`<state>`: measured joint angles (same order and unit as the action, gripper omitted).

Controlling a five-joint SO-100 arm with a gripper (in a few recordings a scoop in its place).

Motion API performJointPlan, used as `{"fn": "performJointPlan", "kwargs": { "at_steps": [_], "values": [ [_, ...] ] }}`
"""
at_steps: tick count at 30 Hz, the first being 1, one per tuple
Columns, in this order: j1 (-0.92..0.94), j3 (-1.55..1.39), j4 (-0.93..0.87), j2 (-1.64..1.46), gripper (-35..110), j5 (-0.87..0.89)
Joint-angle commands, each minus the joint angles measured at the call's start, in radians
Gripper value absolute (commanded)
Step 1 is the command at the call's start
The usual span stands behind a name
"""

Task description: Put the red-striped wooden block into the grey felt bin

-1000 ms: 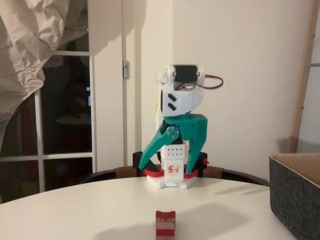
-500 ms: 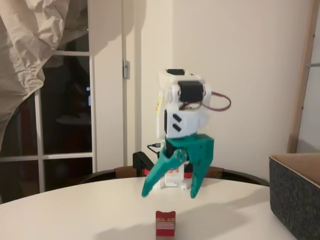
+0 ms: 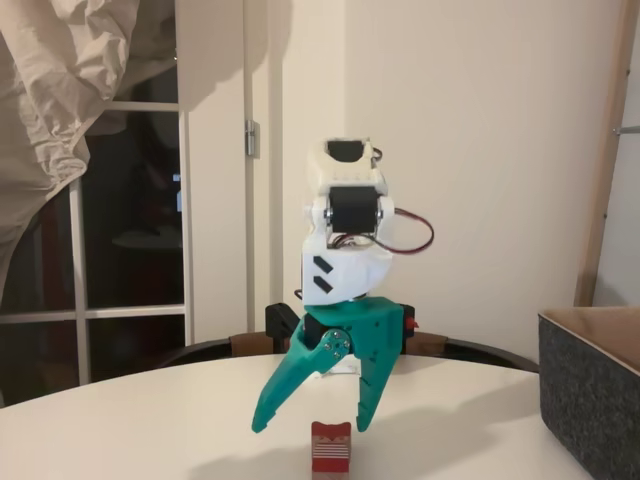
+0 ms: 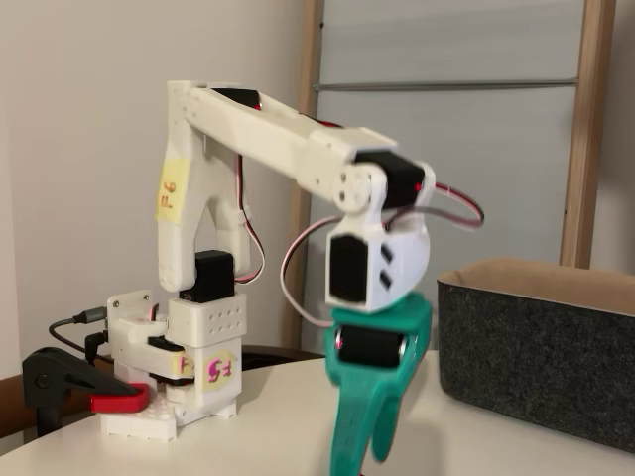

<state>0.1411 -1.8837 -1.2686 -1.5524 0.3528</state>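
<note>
The teal claw (image 3: 310,425) stands released, its two fingers spread wide and pointing down at the table (image 3: 150,425), grasping nothing. Against the picture of a second ago, when it hung folded close to the arm's base at the far side of the table, it has swung forward and come down, and its tips now hang near the tabletop. The red-striped wooden block (image 3: 331,447) sits on the table just below and in front of the claw, roughly in line with the gap between the fingers though nearer the right-hand one; it has not shifted across the three pictures. Whether the tips have reached the block's level cannot be told from the front. In the side-on fixed view the claw (image 4: 363,441) appears as a blurred teal shape under the white arm (image 4: 268,129), consistent with travel. The grey felt bin (image 3: 590,390) stands well apart to the claw's right in the front fixed view. Judgement: approach stage; block not yet gripped, carry and drop outstanding.
</note>
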Motion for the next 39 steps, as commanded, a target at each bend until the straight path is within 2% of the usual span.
{"fn": "performJointPlan", "kwargs": {
  "at_steps": [1,26,39],
  "values": [
    [0.038,0.011,-0.002,0.005,46,0.035],
    [-0.029,0.0,0.011,0.109,41,-0.028],
    [-0.031,0.003,0.132,0.213,35,0.009]
  ]
}}
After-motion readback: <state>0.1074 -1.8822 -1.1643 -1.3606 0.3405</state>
